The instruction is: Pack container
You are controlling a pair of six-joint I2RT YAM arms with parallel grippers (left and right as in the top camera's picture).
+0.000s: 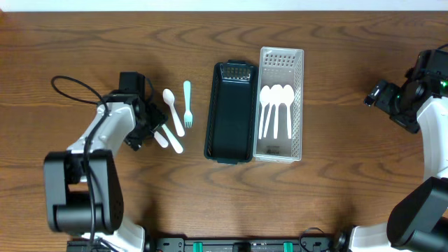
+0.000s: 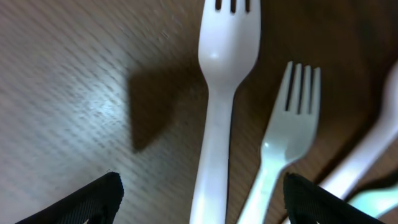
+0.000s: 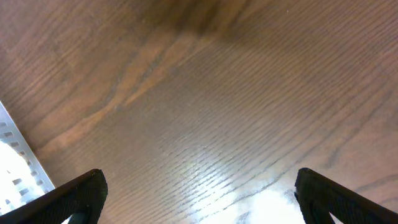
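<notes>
straddling white forks (image 2: 221, 112), left gripper (image 2: 205, 199) gapes.

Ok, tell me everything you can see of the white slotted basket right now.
The white basket is a long rectangular tray, plastic by the look of it, with slotted walls and a perforated floor. It sits flat and open-topped on the wooden table, its long side running away from the robot. It is close beside the dark green container, and their long sides seem to touch. Three white spoons lie side by side inside it, bowls toward the far end.
</notes>
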